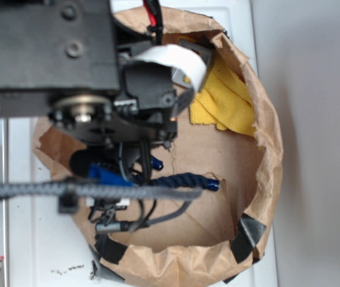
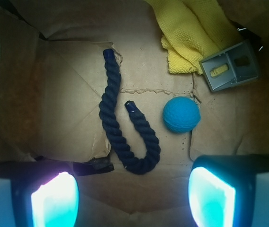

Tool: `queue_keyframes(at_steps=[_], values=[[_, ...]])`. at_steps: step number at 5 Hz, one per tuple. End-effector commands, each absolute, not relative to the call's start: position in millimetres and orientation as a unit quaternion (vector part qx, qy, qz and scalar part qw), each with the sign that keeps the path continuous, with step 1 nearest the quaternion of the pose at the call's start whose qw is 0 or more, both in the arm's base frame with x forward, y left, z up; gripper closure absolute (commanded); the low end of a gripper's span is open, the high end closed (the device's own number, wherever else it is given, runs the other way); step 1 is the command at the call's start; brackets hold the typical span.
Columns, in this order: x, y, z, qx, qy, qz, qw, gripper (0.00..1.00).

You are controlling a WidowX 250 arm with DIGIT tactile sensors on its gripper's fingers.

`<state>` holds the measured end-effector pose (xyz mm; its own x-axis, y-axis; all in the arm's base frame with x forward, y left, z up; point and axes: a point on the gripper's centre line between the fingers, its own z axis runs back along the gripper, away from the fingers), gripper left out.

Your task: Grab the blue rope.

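Below, the blue rope (image 2: 125, 132) lies clear of the ball (image 2: 181, 115); jaws spread wide.

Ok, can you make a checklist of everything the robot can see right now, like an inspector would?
Surface: brown paper bin, creased and torn on the floor, taped rim.
Job's things: blue rope, bent into a hook shape, lying flat, untouched.
Clutter: blue ball right of the rope, apart from it; yellow cloth in the corner; small grey tray beside the cloth.
Claw: claw open, above the rope's bend, holding nothing.
Cables: grey braided cable across the arm.
Surroundings: white table under the bin.
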<state>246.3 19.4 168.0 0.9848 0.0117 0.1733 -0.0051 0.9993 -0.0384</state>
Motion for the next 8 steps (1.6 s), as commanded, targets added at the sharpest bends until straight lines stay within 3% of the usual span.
queue_keyframes(at_steps=[1, 2, 3, 5, 6, 8], values=[[268.8, 12.0, 143.8, 0.063, -0.105, 0.037, 0.992, 0.00], [291.6, 6.3, 107.7, 0.082, -0.068, 0.062, 0.992, 0.00], [297.6, -7.1, 90.1, 0.097, -0.076, 0.053, 0.991, 0.00], [283.1, -28.5, 76.5, 0.047, -0.064, -0.020, 0.997, 0.00], [269.4, -37.8, 71.4, 0.054, -0.104, -0.055, 0.992, 0.00], [264.9, -39.9, 88.7, 0.041, -0.118, -0.060, 0.990, 0.00]])
